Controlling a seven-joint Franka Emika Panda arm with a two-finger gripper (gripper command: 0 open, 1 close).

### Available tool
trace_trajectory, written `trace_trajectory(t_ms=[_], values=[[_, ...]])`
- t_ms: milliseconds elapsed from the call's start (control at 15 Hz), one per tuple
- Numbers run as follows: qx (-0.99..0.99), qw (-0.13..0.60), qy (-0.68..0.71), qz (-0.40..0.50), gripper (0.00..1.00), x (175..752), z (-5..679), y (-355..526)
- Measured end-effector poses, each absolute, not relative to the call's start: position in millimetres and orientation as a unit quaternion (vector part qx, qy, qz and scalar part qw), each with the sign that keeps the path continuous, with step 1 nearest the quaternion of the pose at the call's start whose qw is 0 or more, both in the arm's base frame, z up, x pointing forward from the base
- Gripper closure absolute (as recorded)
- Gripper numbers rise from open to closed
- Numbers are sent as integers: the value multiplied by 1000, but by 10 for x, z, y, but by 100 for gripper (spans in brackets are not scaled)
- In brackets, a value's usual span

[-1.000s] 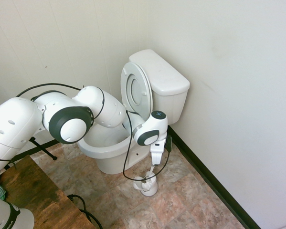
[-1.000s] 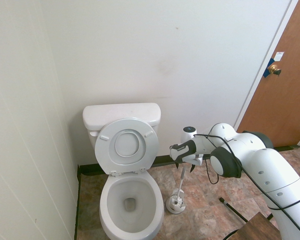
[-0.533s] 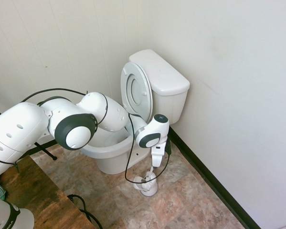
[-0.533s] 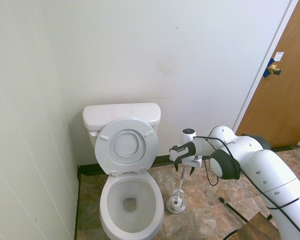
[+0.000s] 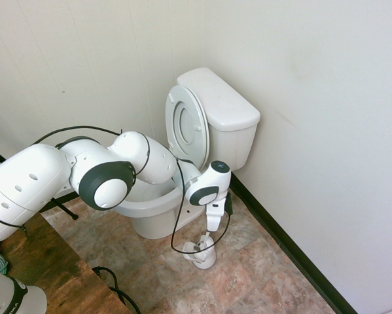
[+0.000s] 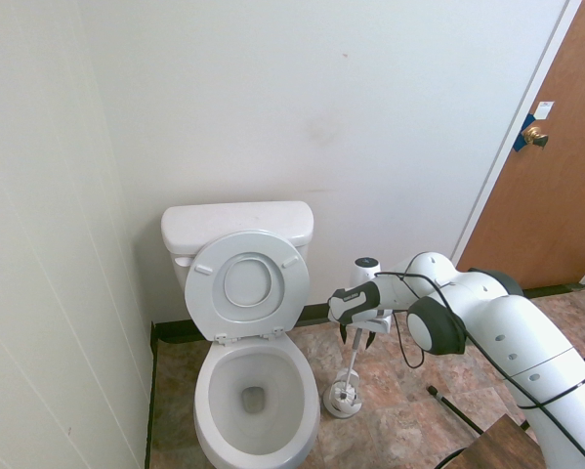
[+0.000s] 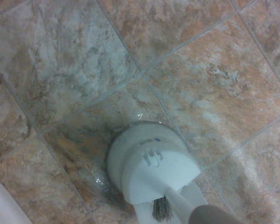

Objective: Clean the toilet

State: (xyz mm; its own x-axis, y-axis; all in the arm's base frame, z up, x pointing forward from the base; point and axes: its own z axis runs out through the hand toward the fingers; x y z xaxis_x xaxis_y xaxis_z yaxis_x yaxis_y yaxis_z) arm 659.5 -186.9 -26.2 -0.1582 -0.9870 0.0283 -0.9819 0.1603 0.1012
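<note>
Beside toilet [image 6: 253,391] on mottled tile floor [image 7: 74,60]: brush holder [image 7: 149,163]; hand [image 6: 356,337] above, opening unclear.

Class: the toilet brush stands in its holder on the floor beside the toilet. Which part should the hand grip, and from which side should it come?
Grip the upper end of the brush handle, coming from straight above. The handle rises nearly upright from the holder, leaving its top free, and the hand already hangs over it.
</note>
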Motion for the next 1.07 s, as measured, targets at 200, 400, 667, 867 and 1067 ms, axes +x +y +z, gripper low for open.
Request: trace_trajectory(t_ms=[200, 400, 667, 867, 1067], values=[[646, 39, -762, -24, 100, 6636, -219, -1910], [644, 36, -764, -21, 100, 6678, -159, -1972], [643, 37, -765, -23, 100, 6672, -154, -2003], [645, 33, -763, -23, 100, 6684, -125, -2013], [659, 29, -752, -17, 100, 6634, -130, -2007]])
